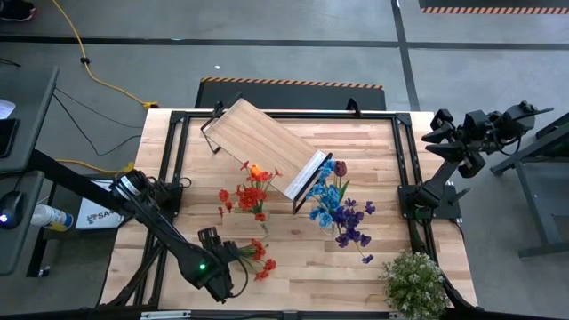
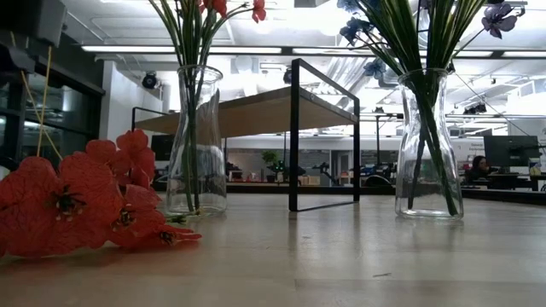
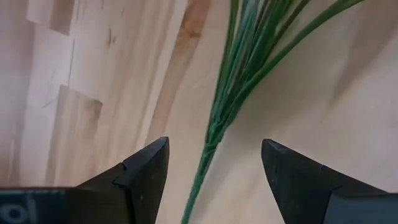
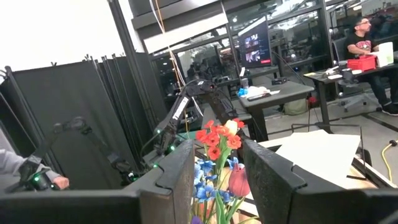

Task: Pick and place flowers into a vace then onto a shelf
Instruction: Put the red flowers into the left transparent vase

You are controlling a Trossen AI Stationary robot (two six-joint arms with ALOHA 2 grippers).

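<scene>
A butcher-block tabletop (image 1: 293,258) with a black frame around it stands on a grey floor crossed by a yellow cable (image 1: 89,67); the low view looks past it into a workshop with ceiling strip lights. The shelf (image 1: 262,142), a light wooden board with black metal frame ends, sits skewed on the far middle of the table. Just in front of it stand two clear glass vases: one (image 2: 196,141) holds red and orange flowers (image 1: 252,191), the other (image 2: 429,145) holds blue and purple flowers (image 1: 342,209) with one dark red head. A bushy pale green-white plant (image 1: 413,283) stands at the near right corner. A loose bunch of red flowers (image 1: 260,258) lies flat on the near left part of the table, its big red heads (image 2: 72,205) close to the low camera. The left gripper (image 1: 233,255) is down at this bunch; in its wrist view the two dark fingers (image 3: 146,171) stand wide apart on either side of the green stems (image 3: 214,134), which pass through the gap without touching either finger, so nothing is gripped. The right gripper (image 1: 440,126) is raised off beyond the table's far right corner, its fingers (image 4: 177,177) parted by a narrow gap and holding nothing.
</scene>
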